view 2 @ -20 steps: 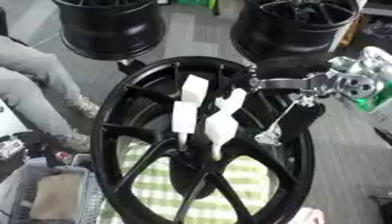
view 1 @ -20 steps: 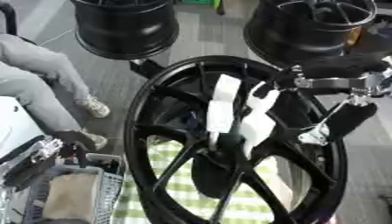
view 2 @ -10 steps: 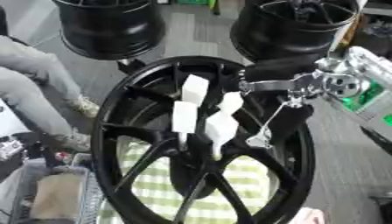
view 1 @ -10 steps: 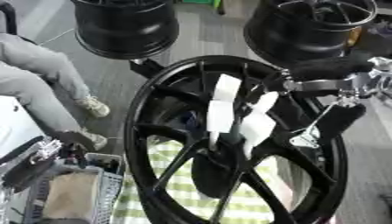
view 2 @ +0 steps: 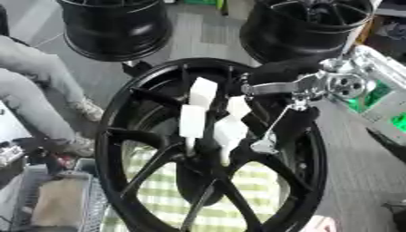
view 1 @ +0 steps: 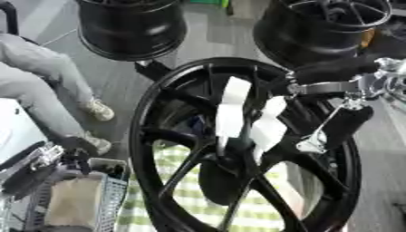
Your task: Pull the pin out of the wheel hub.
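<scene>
A big black wheel hub stands tilted in the middle on a green and white checked cloth. White pins stick out near its centre: a tall one and a shorter one to its right. My right hand reaches in from the right over the rim on a silver wrist. Its fingers are spread, and one dark fingertip lies close above the shorter pin without closing on it. My left hand rests at the lower left, away from the hub.
Two more black rims stand at the back. A person's grey-trousered legs and shoes are at the left. A wire basket with a beige thing in it sits lower left. My green-lit right forearm is at the right.
My right arm has crept a little left toward the hub's centre, its silver link dropping slightly. The pins and the left hand have stayed where they were.
</scene>
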Available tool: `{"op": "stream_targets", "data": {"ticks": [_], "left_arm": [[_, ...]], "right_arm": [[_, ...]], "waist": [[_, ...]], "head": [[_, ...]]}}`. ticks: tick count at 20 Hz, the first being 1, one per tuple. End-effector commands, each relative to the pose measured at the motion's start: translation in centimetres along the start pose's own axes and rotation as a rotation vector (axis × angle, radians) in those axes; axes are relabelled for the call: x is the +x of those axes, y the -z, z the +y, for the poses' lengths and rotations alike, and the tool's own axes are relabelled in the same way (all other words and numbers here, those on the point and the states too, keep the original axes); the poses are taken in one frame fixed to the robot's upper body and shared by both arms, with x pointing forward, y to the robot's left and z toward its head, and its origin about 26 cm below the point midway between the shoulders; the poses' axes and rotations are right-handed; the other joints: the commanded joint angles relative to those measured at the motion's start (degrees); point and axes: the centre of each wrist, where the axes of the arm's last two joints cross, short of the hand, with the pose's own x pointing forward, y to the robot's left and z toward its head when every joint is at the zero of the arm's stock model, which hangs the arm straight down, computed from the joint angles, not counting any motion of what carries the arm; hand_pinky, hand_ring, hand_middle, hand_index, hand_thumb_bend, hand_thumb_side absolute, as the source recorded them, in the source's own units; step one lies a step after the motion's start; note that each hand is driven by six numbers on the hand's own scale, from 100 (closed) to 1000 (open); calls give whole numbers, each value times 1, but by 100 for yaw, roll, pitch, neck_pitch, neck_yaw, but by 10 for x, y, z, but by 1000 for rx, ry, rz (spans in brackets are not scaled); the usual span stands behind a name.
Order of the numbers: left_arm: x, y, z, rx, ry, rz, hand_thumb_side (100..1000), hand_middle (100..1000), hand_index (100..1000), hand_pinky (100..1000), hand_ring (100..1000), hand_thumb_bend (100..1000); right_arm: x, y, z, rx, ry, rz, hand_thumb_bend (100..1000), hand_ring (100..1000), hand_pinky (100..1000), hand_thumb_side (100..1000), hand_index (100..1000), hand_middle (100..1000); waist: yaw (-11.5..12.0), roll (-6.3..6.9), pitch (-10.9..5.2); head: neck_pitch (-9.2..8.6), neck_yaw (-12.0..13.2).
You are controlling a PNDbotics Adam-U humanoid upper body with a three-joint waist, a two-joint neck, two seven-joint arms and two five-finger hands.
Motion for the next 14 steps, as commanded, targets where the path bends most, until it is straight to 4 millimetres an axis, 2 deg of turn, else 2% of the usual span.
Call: {"op": "stream_targets", "data": {"ticks": [1,14], "left_arm": [[8,2,5,-6,33,-13,909,598,704,586,463,100],[9,3,5,-6,33,-18,909,598,704,587,464,100]], "right_arm": [[4,-4,-7,-7,-22,16,274,397,685,252,919,817],[4,0,-2,27,5,40,271,391,685,260,907,807]], "waist": [[17,24,-48],[41,22,-45]], "head": [[-15,-25],[-15,-33]]}}
